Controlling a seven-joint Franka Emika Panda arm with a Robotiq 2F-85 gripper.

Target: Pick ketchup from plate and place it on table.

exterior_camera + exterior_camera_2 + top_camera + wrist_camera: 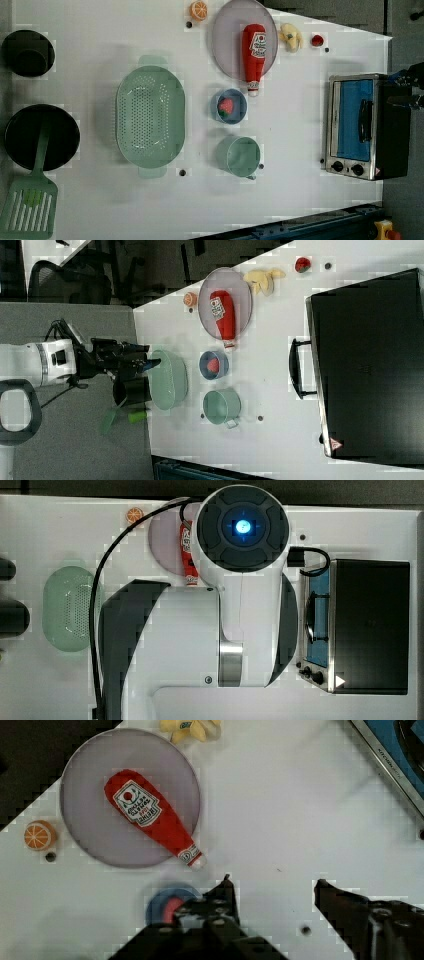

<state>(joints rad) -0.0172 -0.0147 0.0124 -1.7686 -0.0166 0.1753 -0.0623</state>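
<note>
**Ketchup still on the plate, jaws apart above the table**

While the ketchup (150, 817) lies flat on the plate (90, 830) in the upper left of the wrist view, the gripper (272, 882) hangs at the lower edge of that picture with its two dark fingers (225, 895) standing well apart and nothing between them. In the left view the bottle sits near the top centre of the frame, its broad base up on the plate and its white cap end reaching past the rim toward the small blue bowl (230, 106) that holds a strawberry (226, 106).

The bottle looks like a light toy: rounded, slightly puffy in outline, matte red with a white label on the wide half. I judge it soft or hollow rather than glass, so it should lift easily and take a firm squeeze without harm. Its body tapers to a narrow neck. The best hold is probably across the mid-body just below the label, jaws set crosswise to its long axis; the neck is thin and could swing, the base may be too wide.

The plate is smooth, shallow and pale lilac, likely slick, so the bottle could slide if nudged. The table (280, 805) is plain white with small dark dots.
</note>
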